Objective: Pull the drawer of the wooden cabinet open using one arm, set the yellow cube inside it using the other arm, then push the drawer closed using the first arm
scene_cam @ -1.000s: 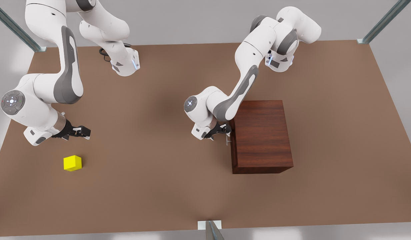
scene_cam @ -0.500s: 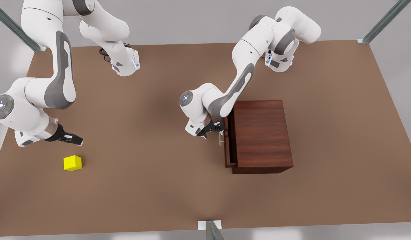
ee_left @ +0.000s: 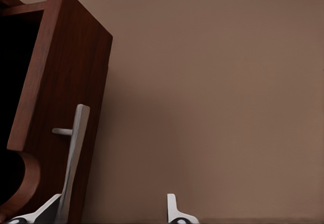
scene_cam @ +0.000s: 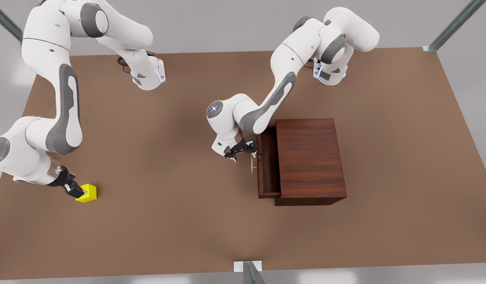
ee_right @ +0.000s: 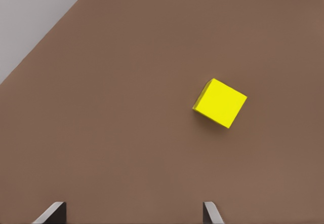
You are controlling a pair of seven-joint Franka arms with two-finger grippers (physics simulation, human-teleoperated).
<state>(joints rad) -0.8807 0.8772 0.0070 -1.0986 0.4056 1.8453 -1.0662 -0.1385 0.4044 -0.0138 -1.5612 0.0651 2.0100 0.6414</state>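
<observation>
The wooden cabinet (scene_cam: 310,159) stands on the brown table (scene_cam: 179,232) toward the front view's right, its plain top facing the camera. Its drawer (scene_cam: 266,165) is pulled partway out toward the front view's left, so the dark inside of the tray is exposed. The thin silver bar handle (scene_cam: 252,162) sits on the drawer's front panel.

The left gripper (scene_cam: 244,150) is at that handle. In the left wrist view the handle (ee_left: 73,158) runs beside 1 pale finger (ee_left: 43,211), with the other finger (ee_left: 174,211) well apart from it, so the claw is spread and I cannot tell whether it truly grips the bar.

The yellow cube (scene_cam: 87,193) rests on the table at the front view's far left, well apart from the cabinet. The right gripper (scene_cam: 74,190) hangs just above and beside it. In the right wrist view its 2 fingers (ee_right: 53,213) are spread wide, released, and the cube (ee_right: 219,103) lies untouched on the table
</observation>
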